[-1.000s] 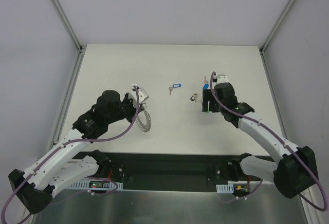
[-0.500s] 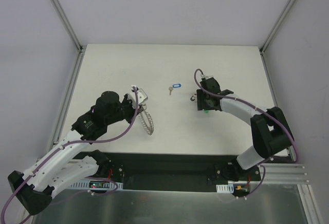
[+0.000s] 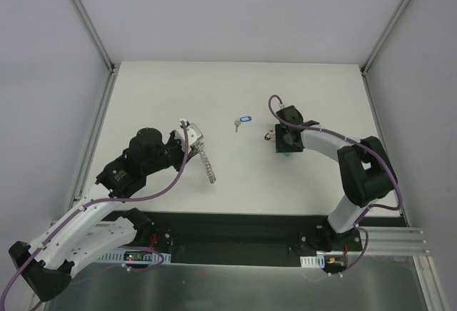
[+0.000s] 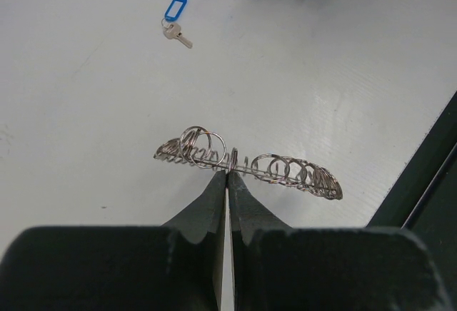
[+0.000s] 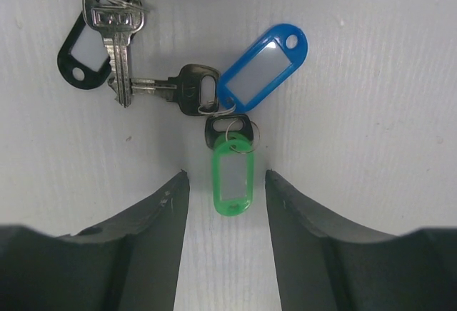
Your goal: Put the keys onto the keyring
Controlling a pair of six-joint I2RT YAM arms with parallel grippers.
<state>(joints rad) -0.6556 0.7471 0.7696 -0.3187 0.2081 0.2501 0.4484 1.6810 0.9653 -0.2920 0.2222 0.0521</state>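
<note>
While the keyring [image 4: 246, 165] is clamped edge-on between the shut jaws of the left gripper [image 4: 228, 177], the keys lie well apart from it on the table [image 4: 86, 111]. A bunch with a green tag [image 5: 233, 165], a blue tag [image 5: 263, 68] and a black tag [image 5: 82, 58] sits under the right gripper [image 5: 226, 179], whose parted jaws straddle the green tag without touching it. A lone key [image 3: 243, 120] lies between the arms.

keyring [image 3: 206, 162] left, lone key [image 3: 243, 121] centre, key cluster [image 5: 191, 91] right
</note>
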